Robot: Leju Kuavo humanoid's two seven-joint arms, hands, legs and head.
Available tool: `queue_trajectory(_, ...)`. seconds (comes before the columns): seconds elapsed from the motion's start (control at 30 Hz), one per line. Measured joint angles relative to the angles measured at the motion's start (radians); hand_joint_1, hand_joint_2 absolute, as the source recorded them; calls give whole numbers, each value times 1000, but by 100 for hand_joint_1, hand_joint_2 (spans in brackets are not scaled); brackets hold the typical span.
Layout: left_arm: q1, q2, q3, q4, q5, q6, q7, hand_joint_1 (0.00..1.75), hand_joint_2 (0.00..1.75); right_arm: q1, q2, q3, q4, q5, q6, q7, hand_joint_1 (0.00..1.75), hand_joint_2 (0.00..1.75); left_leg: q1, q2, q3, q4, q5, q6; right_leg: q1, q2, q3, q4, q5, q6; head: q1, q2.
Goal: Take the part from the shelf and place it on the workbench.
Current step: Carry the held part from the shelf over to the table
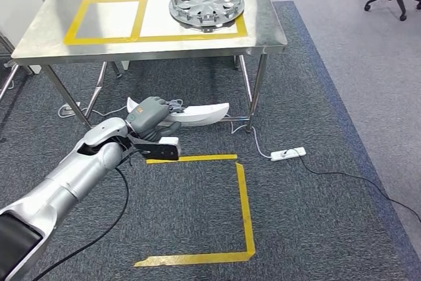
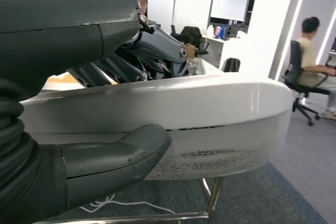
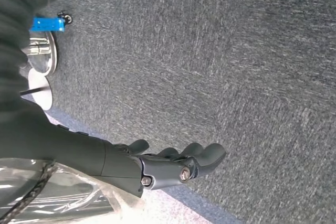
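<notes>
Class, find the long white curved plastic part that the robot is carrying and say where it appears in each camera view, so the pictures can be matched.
Head view: the long white curved plastic part sits mid-frame, below the steel workbench, held by the left robot hand.
Left wrist view: it spans the frame's middle, thumb under, fingers over.
Right wrist view: not in it.
Shared landmark: the grey carpet.
</notes>
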Motion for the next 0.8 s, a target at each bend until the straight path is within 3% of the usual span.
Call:
queue_trajectory(0.03,2,0,0,1,0,0,0,175,175,0,0,0,0,0,0,0,0,175,3,0,0,1,0,-3,-5,-2,9,-9,12,5,0,0)
queue_trajectory(0.13,1,0,0,3,0,0,0,175,175,-1,-1,0,0,0,0,1,0,175,11,1,-3,16,-9,-23,-16,-10,118,-196,85,20,2,0)
queue_trajectory(0.2,-1,1,0,4,0,0,0,175,175,-2,-1,0,0,0,0,1,0,175,8,1,-9,28,-15,-34,-17,-9,158,-263,95,9,3,0)
queue_trajectory(0.27,-1,2,0,5,0,0,0,175,175,-2,0,0,0,0,2,1,0,175,6,0,-12,30,-13,-28,-16,-4,159,-266,96,-7,2,0)
queue_trajectory(0.37,-5,2,0,6,0,0,0,175,175,-2,3,0,0,2,3,0,0,175,3,-1,-7,20,-6,-18,-21,-1,164,-280,105,-5,1,0)
queue_trajectory(0.47,-16,1,2,7,0,1,-1,175,175,-3,2,0,0,2,1,0,0,175,9,2,47,-83,42,4,-18,1,169,-296,106,-6,-6,0)
queue_trajectory(0.5,-20,-1,2,7,-1,1,-2,175,175,-3,0,0,0,2,1,-1,0,175,15,4,65,-118,58,11,-16,2,155,-267,89,-6,-6,0)
queue_trajectory(0.57,-25,-5,0,9,-2,0,-2,175,175,-2,-1,0,0,2,2,-1,0,175,25,8,73,-136,67,4,-21,2,102,-163,44,4,-3,0)
queue_trajectory(0.63,-19,-8,-2,12,-2,0,-2,175,175,0,-3,0,0,2,3,-1,0,175,39,8,67,-123,61,-19,-34,-1,65,-101,38,25,-1,0)
queue_trajectory(0.67,-16,-9,-4,13,-2,0,-2,175,175,0,-4,0,1,3,2,-1,0,175,49,8,62,-109,53,-33,-42,-3,70,-119,58,37,-1,0)
queue_trajectory(0.73,-15,-10,-5,15,-2,0,-2,175,175,0,-5,0,1,4,0,-2,0,175,70,8,41,-59,28,-70,-57,-7,112,-206,103,68,-1,0)
queue_trajectory(0.77,-16,-9,-5,16,-2,0,-2,175,175,-1,-2,1,1,6,-2,-4,0,175,79,7,25,-26,11,-88,-60,-5,126,-235,110,76,4,0)
queue_trajectory(0.8,-16,-8,-4,16,-2,0,-2,175,175,-2,-1,1,1,8,-4,-5,0,175,83,6,11,2,-4,-103,-61,-1,130,-241,104,69,7,0)
